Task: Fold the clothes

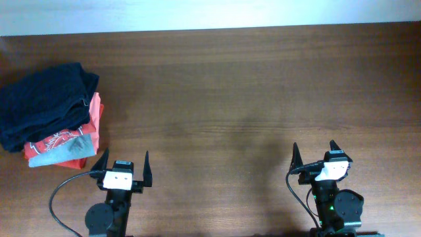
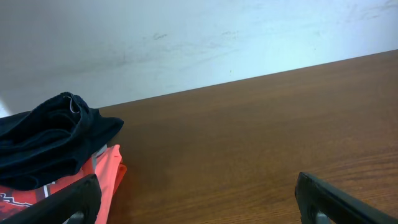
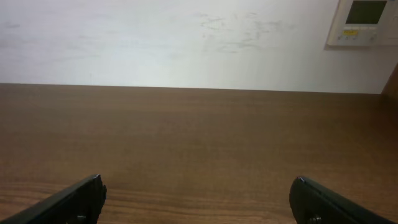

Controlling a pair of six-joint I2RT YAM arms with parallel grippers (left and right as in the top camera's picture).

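Observation:
A pile of clothes lies at the table's left edge: a dark navy garment (image 1: 43,102) on top of an orange-red one (image 1: 95,118), with a grey piece (image 1: 62,153) at the front. The pile also shows in the left wrist view, navy (image 2: 50,134) over orange (image 2: 106,171). My left gripper (image 1: 123,161) is open and empty near the front edge, just right of the pile, its fingers wide apart in the left wrist view (image 2: 199,199). My right gripper (image 1: 314,150) is open and empty at the front right, also shown in the right wrist view (image 3: 198,199).
The brown wooden table (image 1: 230,85) spans the view. A white wall (image 3: 155,37) runs behind the far edge, with a wall thermostat (image 3: 364,18) at the upper right. Black cables (image 1: 59,197) trail by each arm base.

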